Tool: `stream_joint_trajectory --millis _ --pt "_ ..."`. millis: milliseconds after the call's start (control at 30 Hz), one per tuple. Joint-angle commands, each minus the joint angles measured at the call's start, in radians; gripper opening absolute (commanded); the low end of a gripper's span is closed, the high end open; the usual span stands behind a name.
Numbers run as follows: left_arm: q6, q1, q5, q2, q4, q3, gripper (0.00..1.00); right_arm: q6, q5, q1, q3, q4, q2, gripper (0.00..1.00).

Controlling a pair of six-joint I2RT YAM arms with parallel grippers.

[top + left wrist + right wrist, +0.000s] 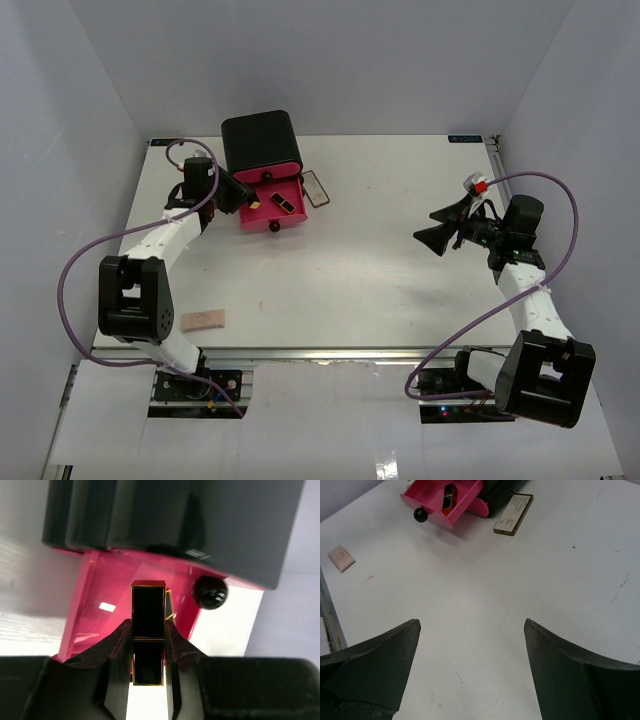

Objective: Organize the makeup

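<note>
Grips a lipstick (148, 607) in the left pincer (148, 635) above the pink drawer (95, 595) at far left, right pincer (471, 625) gaping empty at right; likely handles light, rigid, glossy and slippery, so best pinched mid-body across flat sides.

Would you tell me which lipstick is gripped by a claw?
The lipstick in the left claw, at the pink drawer; the other lipstick lies loose inside it.

- The top view looks down from above the near edge over the whole table (380, 290).
- The left wrist view faces the pink drawer (85, 600), far left, very close.
- The right wrist view looks from the right toward the far left, sharing that drawer and the compact (513, 514) with the top view.
</note>
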Motion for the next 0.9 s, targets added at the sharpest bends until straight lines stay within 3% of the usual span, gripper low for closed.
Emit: stream_joint_trajectory --millis 0,100,133,400,600,633,667,733,767,800,867 --pt "-0.024 -0.001 0.046 0.009 0.036 0.028 0.35 0.000 -0.019 -0.004 -0.008 0.035 0.003 0.91" --pt "-0.025 0.000 0.098 0.021 0.086 0.006 0.62 0.000 -0.019 -0.002 -0.008 0.035 0.003 0.91" --pt "-0.026 0.000 0.105 0.019 0.096 -0.002 0.64 0.000 -0.019 -0.002 -0.008 0.035 0.003 0.91" --pt "0.008 0.002 0.134 -0.018 0.112 -0.012 0.74 -0.002 -0.022 -0.002 -0.010 0.035 0.001 0.91" --pt "0.200 0.003 0.209 -0.167 0.138 -0.058 0.74 -0.040 -0.073 -0.004 -0.014 0.029 -0.012 0.89" --pt "0.238 0.002 0.221 -0.207 0.138 -0.076 0.72 -0.052 -0.088 -0.003 -0.017 0.030 -0.015 0.86" --pt "0.266 0.002 0.233 -0.250 0.138 -0.104 0.62 -0.064 -0.108 -0.002 -0.019 0.032 -0.018 0.84" --pt "0.282 0.003 0.263 -0.317 0.139 -0.171 0.40 -0.081 -0.130 -0.002 -0.019 0.030 -0.019 0.74" --pt "0.274 0.002 0.273 -0.359 0.163 -0.204 0.22 -0.086 -0.138 0.000 -0.019 0.030 -0.015 0.70" --pt "0.258 -0.001 0.291 -0.385 0.187 -0.278 0.15 -0.094 -0.139 0.002 -0.020 0.028 -0.014 0.67" --pt "0.251 -0.024 0.315 -0.418 0.237 -0.349 0.12 -0.121 -0.133 0.010 -0.021 0.015 -0.015 0.63"
